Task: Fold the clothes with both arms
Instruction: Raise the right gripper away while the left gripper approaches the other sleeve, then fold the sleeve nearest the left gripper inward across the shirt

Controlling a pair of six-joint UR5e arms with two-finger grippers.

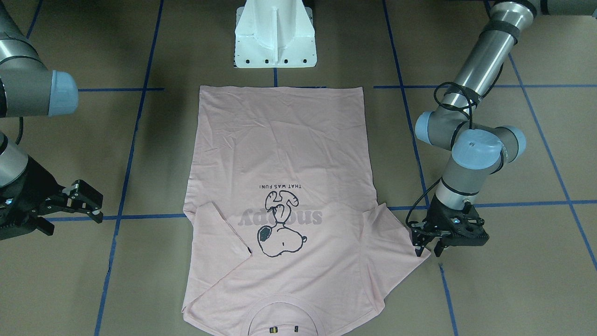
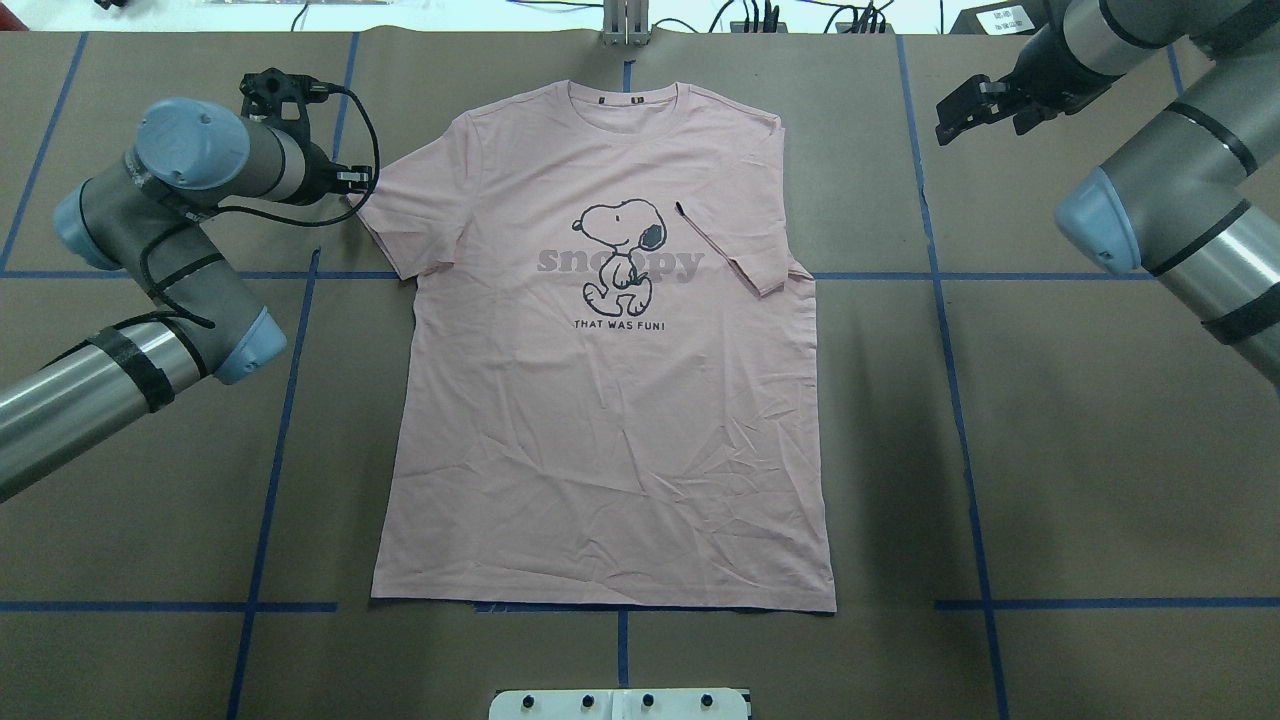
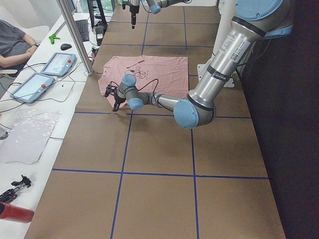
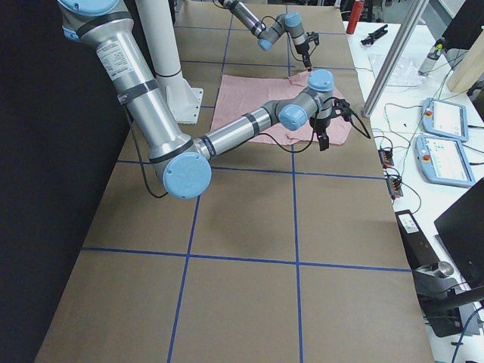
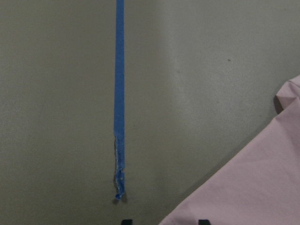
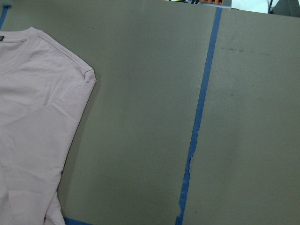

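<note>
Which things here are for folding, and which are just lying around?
For the job: T-shirt, left gripper, right gripper.
Lying about: white base, tablets, plastic bag, red bottle.

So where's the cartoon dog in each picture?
Front-facing: dog centre, upside down.
Overhead: upper centre.
Exterior left: tiny, upper centre.
Exterior right: cannot make it out.
Left wrist: not in it.
Right wrist: not in it.
Shared landmark: the pink T-shirt.

T-shirt (image 2: 600, 420) flat on table (image 2: 1100, 450); left gripper (image 1: 429, 252) beside sleeve (image 1: 396, 238).
</note>
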